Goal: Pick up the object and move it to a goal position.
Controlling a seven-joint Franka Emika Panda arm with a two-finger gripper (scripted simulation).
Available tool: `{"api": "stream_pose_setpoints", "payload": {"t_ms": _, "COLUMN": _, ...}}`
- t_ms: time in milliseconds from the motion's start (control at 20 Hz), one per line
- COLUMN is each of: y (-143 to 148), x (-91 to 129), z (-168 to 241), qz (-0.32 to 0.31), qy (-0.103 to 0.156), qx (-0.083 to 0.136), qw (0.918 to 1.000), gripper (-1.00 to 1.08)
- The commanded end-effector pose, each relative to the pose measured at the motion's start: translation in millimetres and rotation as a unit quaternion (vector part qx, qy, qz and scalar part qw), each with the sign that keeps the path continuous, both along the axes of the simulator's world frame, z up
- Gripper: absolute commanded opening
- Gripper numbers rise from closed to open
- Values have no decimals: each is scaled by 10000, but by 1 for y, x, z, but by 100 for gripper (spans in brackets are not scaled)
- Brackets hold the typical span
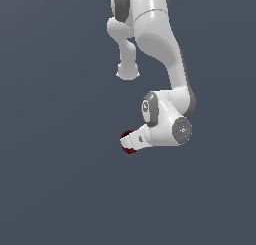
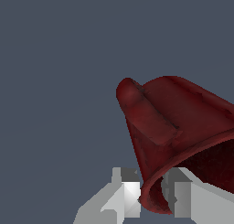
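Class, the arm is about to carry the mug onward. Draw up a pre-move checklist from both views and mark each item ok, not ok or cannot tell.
1. Mug between the claw fingers: ok, the rim sits between both in the wrist view.
2. Fingers pressing firmly on the wall: cannot tell.
3. Mug upright: cannot tell; no reference surface shows.
4. Mug in sight from outside: ok, partly, beside the wrist.
5. Goal position marked: not ok, none shows in either view.
6. Obstacles near the mug: ok, none in view.
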State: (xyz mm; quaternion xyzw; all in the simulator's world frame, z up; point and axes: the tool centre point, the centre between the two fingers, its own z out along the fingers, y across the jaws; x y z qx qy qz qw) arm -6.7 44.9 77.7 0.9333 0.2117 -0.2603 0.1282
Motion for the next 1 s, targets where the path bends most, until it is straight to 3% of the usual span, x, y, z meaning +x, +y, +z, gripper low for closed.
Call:
{"api": "stream_pose_setpoints", "payload": {"t_ms": 0, "y": 0, "x": 0, "z": 0, "qz": 2, "qy": -4, "qx": 0, "qw": 10000, "gripper": -100}}
{"api": "stream_pose_setpoints", "payload": {"t_ms": 250, "y": -10, "x": 10, "z": 14, "qz": 42, "qy": -168, "qx": 9, "qw": 9998, "gripper": -100}}
{"api": "stream_pose_setpoints", "payload": {"t_ms": 500, "y": -32, "x": 32, "z": 49, "qz": 140, "qy": -572, "qx": 31, "qw": 9983, "gripper": -100}}
{"api": "stream_pose_setpoints", "payload": {"t_ms": 750, "y": -68, "x": 62, "z": 109, "qz": 298, "qy": -1227, "qx": 69, "qw": 9920, "gripper": -100}}
{"api": "stream_pose_setpoints", "payload": {"t_ms": 950, "y": -106, "x": 87, "z": 176, "qz": 463, "qy": -1915, "qx": 113, "qw": 9803, "gripper": -100}}
